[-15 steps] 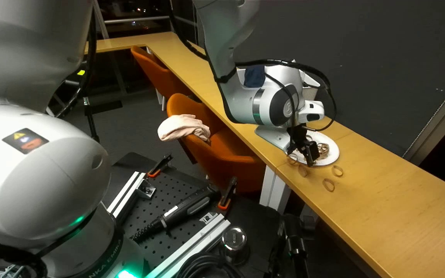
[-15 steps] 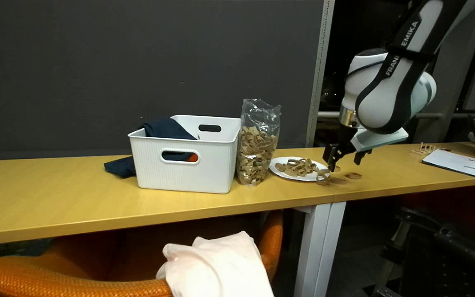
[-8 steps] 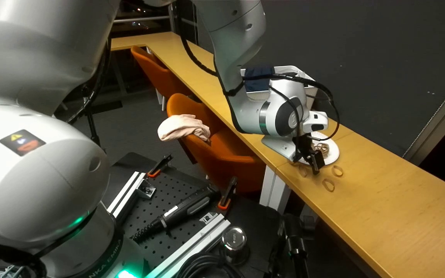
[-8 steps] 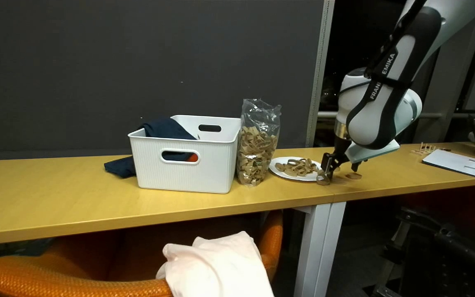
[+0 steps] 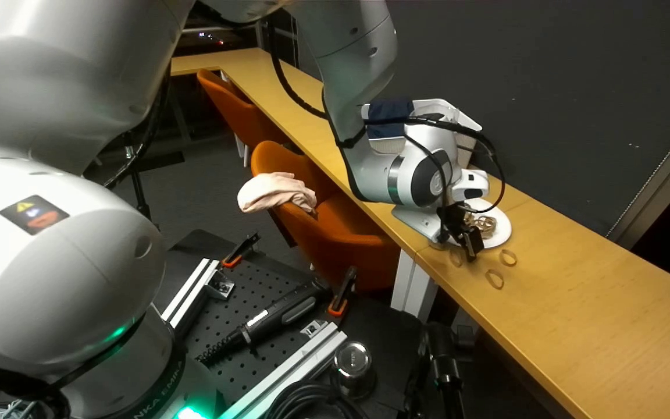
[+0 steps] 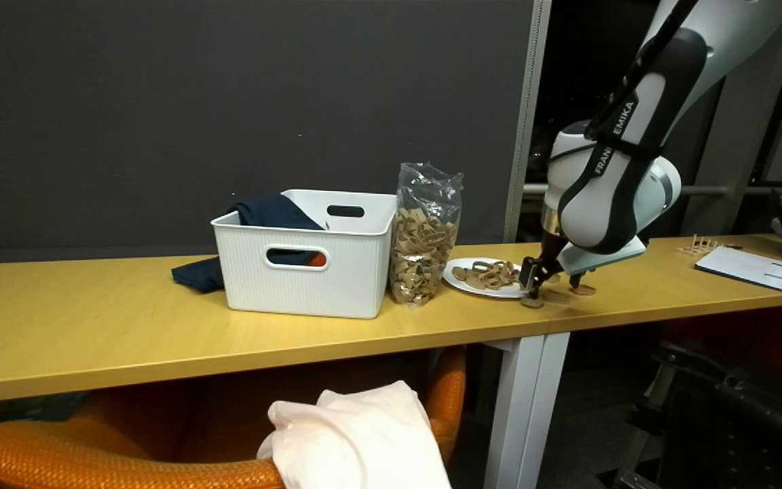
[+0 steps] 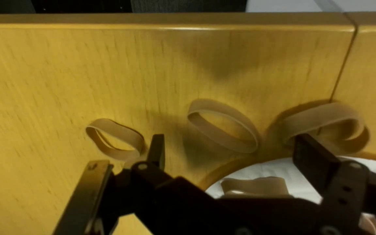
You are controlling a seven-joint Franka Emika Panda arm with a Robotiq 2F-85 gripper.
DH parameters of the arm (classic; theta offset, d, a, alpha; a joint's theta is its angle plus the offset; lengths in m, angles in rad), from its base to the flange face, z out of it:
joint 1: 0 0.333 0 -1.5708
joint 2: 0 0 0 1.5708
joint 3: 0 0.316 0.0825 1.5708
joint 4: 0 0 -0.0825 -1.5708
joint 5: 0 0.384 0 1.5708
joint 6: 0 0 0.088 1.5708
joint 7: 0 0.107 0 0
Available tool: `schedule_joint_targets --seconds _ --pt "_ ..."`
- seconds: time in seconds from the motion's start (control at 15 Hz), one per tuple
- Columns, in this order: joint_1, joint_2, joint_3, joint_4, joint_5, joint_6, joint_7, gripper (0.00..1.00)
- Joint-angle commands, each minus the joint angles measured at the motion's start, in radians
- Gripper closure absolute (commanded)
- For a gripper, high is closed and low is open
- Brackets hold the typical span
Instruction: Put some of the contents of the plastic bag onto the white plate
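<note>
Tan-brown band-like rings are the contents. Several lie on the white plate point(image 6: 499, 293), such as a pile point(image 6: 489, 275). Others lie on the table beside it: a left ring point(image 7: 126, 135), a middle ring point(image 7: 215, 135) and a right ring point(image 7: 325, 116) in the wrist view. The clear plastic bag point(image 6: 425, 244) stands upright left of the plate, with many pieces inside. My gripper point(image 7: 229, 140) is open and empty, low over the table at the plate's edge. The middle ring lies between its fingertips; one finger point(image 7: 315, 160) overlaps the right ring, contact unclear.
A white tub point(image 6: 303, 295) with a dark blue cloth point(image 6: 275, 212) stands left of the bag. The table's front edge point(image 7: 175, 21) runs close to the rings. An orange chair point(image 6: 160, 475) with a pale cloth point(image 6: 357, 435) stands in front. A dark partition point(image 6: 160, 122) is behind.
My gripper has come down toward the table and shifted toward the plate, staying open. The ring at the plate's edge stood taller and now looks lower and flatter under a finger.
</note>
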Motion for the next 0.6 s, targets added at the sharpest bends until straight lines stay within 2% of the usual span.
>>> schedule_joint_targets --seconds 0.0,0.47,0.53 --pt "0.003 -0.029 0.017 -0.028 0.044 0.019 -0.024 0.00" --pt "-0.001 -0.016 0.035 -0.017 0.060 0.023 -0.025 0.00" --pt "-0.002 -0.016 0.038 -0.017 0.061 0.025 -0.026 0.06"
